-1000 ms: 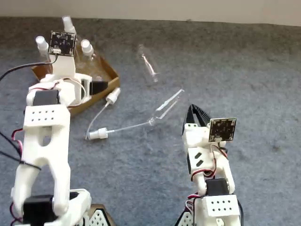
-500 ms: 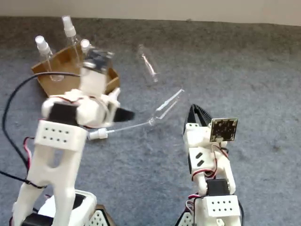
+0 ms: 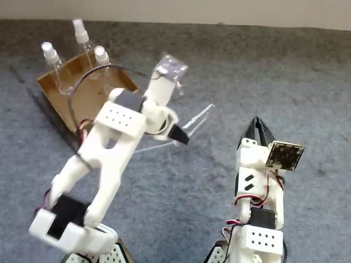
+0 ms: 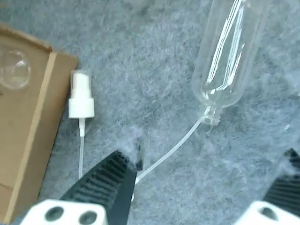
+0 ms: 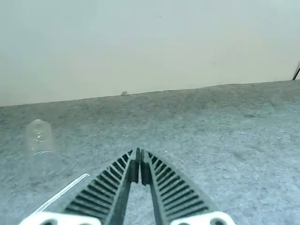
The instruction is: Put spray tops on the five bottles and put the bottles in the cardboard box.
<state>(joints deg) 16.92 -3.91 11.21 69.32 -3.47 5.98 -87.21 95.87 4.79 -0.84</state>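
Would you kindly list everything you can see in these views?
cardboard box: one, brown, far left.
capped bottles: three, clear with white spray tops, standing in the box.
near bottle: one, clear, uncapped, lying beside the left tool.
far bottle: one, clear, on the carpet farther back.
loose spray top: one, white, on the carpet beside the box.
thin tube: one, whitish, reaching the near bottle's mouth.
carpet: one, grey, under everything.
left tool: one, black, open, above the tube.
right tool: one, black, shut, right of the bottles.

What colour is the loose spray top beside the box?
White spray top, best in left wrist view.
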